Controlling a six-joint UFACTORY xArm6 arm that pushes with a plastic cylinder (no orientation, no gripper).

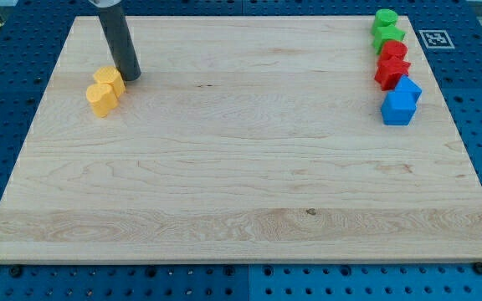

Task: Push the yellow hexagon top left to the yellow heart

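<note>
Two yellow blocks sit touching near the view's left on the wooden board [241,184]. The upper one, at the rod's foot, looks like the yellow hexagon [110,79]. The lower one looks like the yellow heart [101,99], just below and left of it. My tip [131,77] rests on the board right beside the upper yellow block, at its right edge, touching or nearly touching it. The dark rod rises from there to the view's top.
At the view's right edge stand, from top to bottom, a green block [385,21], a second green block [388,38], a red block [393,52], a red star-like block [392,73], a blue block [408,89] and a blue cube [397,108].
</note>
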